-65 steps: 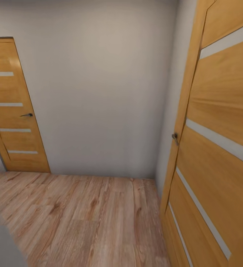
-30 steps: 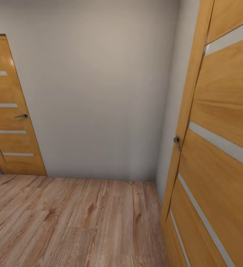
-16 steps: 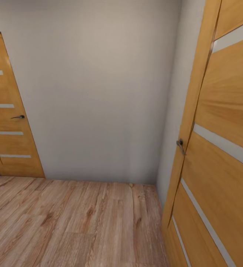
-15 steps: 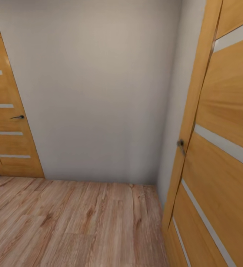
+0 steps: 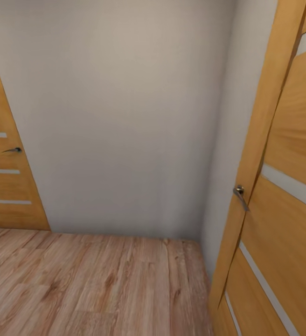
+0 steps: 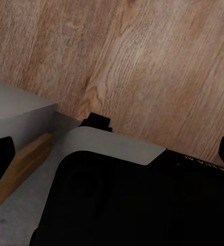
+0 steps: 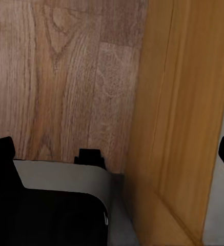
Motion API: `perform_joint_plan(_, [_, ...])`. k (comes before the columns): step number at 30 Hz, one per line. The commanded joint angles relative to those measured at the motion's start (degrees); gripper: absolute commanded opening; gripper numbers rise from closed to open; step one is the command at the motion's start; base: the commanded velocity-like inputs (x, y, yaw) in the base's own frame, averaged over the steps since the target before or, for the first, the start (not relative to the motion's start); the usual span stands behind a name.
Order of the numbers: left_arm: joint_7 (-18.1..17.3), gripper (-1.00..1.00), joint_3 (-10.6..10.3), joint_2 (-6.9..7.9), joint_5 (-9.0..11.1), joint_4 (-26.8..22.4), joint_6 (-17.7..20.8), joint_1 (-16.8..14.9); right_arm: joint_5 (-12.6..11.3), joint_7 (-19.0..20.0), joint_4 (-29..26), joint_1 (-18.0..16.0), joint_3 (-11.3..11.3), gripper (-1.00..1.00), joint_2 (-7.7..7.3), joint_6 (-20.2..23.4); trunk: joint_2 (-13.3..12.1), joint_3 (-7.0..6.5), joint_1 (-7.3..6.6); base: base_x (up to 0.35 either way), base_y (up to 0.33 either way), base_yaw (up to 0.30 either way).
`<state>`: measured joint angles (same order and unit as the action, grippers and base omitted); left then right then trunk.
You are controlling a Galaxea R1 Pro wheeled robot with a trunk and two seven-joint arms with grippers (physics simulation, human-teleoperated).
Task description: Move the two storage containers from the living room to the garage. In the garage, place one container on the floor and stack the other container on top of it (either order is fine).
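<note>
You face a plain pale wall (image 5: pixel 125 116) above wood-plank flooring (image 5: pixel 92 284), flanked by striped wooden doors (image 5: pixel 283 196). Both grippers' fingertips are cut off, spread wide, holding nothing.

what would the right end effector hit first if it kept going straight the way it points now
Probably the wood-plank floor, which lies beyond the open right end effector with nothing between. The wooden door stands close beside that line; depth is hard to judge.

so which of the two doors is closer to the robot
The wooden door on the right, with its handle, looms large at the frame's edge. The left door stands farther back along the grey wall.
</note>
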<state>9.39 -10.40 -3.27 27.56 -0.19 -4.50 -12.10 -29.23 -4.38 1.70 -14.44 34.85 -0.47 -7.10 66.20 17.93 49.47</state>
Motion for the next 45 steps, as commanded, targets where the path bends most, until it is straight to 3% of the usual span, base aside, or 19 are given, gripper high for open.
perform_joint_plan(1, [0.2,1.0,-0.5,-0.01,0.5,0.0,-0.2,0.0,-0.5,0.0,0.1,-0.1,0.5,1.0,0.06,-0.3,0.0,0.07,0.04,0.322,0.0,0.0])
perform_joint_plan(45, [0.2,1.0,-0.5,-0.04,0.5,0.0,-0.3,0.0,-0.5,0.0,0.1,-0.1,0.5,1.0,0.43,-0.3,0.0,0.07,0.04,0.32,0.017,0.018])
